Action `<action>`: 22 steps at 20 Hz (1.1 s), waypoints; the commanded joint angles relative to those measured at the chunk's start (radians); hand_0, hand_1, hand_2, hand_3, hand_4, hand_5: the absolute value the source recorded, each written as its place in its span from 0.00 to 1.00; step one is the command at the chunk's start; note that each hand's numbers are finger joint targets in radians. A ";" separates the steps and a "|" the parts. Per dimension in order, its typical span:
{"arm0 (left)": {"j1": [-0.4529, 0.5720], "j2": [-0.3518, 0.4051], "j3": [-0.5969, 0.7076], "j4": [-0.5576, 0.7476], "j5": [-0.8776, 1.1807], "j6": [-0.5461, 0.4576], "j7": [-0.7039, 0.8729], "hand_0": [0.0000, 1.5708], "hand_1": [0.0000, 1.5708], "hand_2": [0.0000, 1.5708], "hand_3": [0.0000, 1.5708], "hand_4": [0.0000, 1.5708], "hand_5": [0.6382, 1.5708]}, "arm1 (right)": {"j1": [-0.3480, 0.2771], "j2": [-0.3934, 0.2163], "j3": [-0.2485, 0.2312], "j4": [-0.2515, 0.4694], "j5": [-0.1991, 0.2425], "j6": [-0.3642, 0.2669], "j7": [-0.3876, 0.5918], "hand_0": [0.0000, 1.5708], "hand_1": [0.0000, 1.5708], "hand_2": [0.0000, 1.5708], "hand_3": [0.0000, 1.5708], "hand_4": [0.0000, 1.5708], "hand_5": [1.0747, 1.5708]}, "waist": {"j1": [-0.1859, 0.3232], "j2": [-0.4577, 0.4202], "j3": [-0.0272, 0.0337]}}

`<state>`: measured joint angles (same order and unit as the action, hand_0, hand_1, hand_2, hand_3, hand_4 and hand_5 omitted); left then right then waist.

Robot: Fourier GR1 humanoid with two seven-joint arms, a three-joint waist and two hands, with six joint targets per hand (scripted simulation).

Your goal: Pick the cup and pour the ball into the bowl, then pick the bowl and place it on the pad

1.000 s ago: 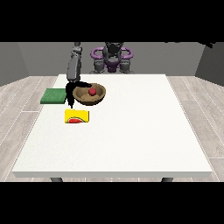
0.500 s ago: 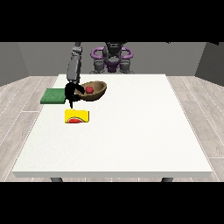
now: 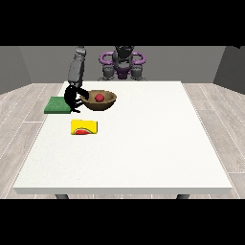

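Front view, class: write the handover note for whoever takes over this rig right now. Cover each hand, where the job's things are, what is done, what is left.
Hand at the view's left: curled on the rim of the brown bowl.
Other hand: not in view.
Red ball: in the bowl.
Yellow cup: lying on the table.
Green pad: left of the bowl.
Done: pouring.
Left: set the bowl on the pad.

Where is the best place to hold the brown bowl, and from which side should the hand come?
Probably the rim of the bowl on its side toward the green pad: the thin open edge suits a pinch. The hand at the view's left is already there.
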<state>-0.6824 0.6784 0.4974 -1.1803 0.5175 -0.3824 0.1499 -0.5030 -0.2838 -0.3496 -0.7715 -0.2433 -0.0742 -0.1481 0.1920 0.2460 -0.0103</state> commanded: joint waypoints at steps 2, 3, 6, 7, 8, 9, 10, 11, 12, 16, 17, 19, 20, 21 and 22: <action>0.022 0.086 0.067 0.147 0.008 -0.051 -0.032 0.00 0.00 0.00 0.00 0.46 1.00 | -0.090 -0.094 0.016 -0.026 -0.018 0.023 0.252 1.00 1.00 1.00 1.00 0.66 0.93 | -0.080 -0.040 0.0088; 0.076 0.065 0.054 0.144 -0.005 -0.065 -0.048 0.00 0.00 0.00 0.00 0.46 1.00 | -0.058 -0.090 0.034 -0.034 0.001 0.016 0.248 1.00 1.00 1.00 1.00 0.66 0.92 | -0.088 -0.091 0.0092; 0.061 0.076 0.066 0.179 -0.014 -0.037 -0.066 0.00 0.00 0.00 0.00 0.45 1.00 | -0.118 -0.183 0.045 -0.046 0.023 0.047 0.308 1.00 1.00 1.00 1.00 0.63 0.96 | -0.125 -0.065 0.0094; 0.060 0.100 0.073 0.176 -0.020 -0.042 -0.084 0.00 0.00 0.00 0.00 0.45 0.99 | -0.117 -0.174 0.054 -0.041 0.040 0.039 0.274 1.00 1.00 1.00 1.00 0.62 0.98 | -0.118 -0.050 0.0099; 0.080 0.073 0.053 0.142 -0.006 -0.051 -0.060 0.00 0.00 0.00 0.00 0.45 0.99 | -0.108 -0.206 0.038 0.003 0.042 0.041 0.285 1.00 1.00 1.00 1.00 0.62 0.99 | -0.091 -0.064 0.0103; 0.082 0.069 0.073 0.141 0.002 -0.047 -0.088 0.00 0.00 0.00 0.00 0.45 0.99 | -0.070 -0.232 0.033 0.005 0.054 0.084 0.182 1.00 1.00 1.00 1.00 0.63 0.99 | -0.096 -0.008 0.0107; 0.070 0.086 0.074 0.126 0.017 -0.052 -0.067 0.00 0.00 0.00 0.00 0.45 1.00 | -0.070 -0.255 0.030 0.031 0.063 0.081 0.200 1.00 1.00 1.00 1.00 0.62 1.00 | -0.090 -0.027 0.0108; 0.092 0.090 0.076 0.162 0.005 -0.064 -0.093 0.00 0.00 0.00 0.00 0.45 0.99 | -0.098 -0.242 0.041 0.015 0.061 0.073 0.233 1.00 1.00 1.00 1.00 0.62 1.00 | -0.101 -0.037 0.0103; 0.113 0.124 0.101 0.219 -0.018 -0.085 -0.147 0.00 0.00 0.00 0.00 0.44 0.99 | -0.084 -0.228 0.056 -0.032 0.056 0.089 0.245 1.00 1.00 1.00 1.00 0.62 1.00 | -0.140 -0.048 0.0097; 0.142 0.149 0.115 0.294 -0.062 -0.099 -0.246 0.00 0.00 0.00 0.00 0.46 0.99 | -0.085 -0.252 0.077 -0.063 0.076 0.114 0.252 1.00 1.00 1.00 1.00 0.62 1.00 | -0.178 0.000 0.0093; 0.114 0.116 0.085 0.246 -0.072 -0.032 -0.221 0.00 0.00 0.00 0.00 0.45 0.99 | -0.106 -0.257 0.070 -0.035 0.074 0.127 0.233 1.00 1.00 1.00 1.00 0.63 1.00 | -0.177 -0.008 0.0102; 0.106 0.137 0.108 0.255 -0.061 -0.068 -0.280 0.00 0.00 0.00 0.00 0.45 0.99 | -0.130 -0.285 -0.003 -0.005 0.008 0.167 0.173 1.00 1.00 1.00 0.91 0.63 1.00 | -0.176 0.089 0.0103; 0.082 0.110 0.086 0.170 -0.056 -0.032 -0.259 0.00 0.00 0.00 0.00 0.45 0.99 | -0.154 -0.302 -0.034 0.061 0.007 0.155 0.116 1.00 1.00 1.00 0.87 0.63 1.00 | -0.136 0.134 0.0118; 0.073 0.167 0.114 0.195 -0.058 -0.037 -0.269 0.00 0.00 0.00 0.00 0.44 0.99 | -0.141 -0.331 -0.041 0.054 0.003 0.193 0.079 1.00 1.00 1.00 0.76 0.63 1.00 | -0.158 0.164 0.0116; 0.086 0.149 0.116 0.172 -0.046 -0.031 -0.269 0.00 0.00 0.00 0.00 0.43 0.98 | -0.119 -0.342 -0.041 0.087 0.018 0.204 0.040 1.00 1.00 1.00 0.22 0.63 1.00 | -0.145 0.156 0.0118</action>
<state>-0.5883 0.8128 0.5979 -0.9771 0.4669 -0.4323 -0.0901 -0.6231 -0.5742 -0.3528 -0.7438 -0.2160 0.0795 -0.0128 0.0414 0.3367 0.0004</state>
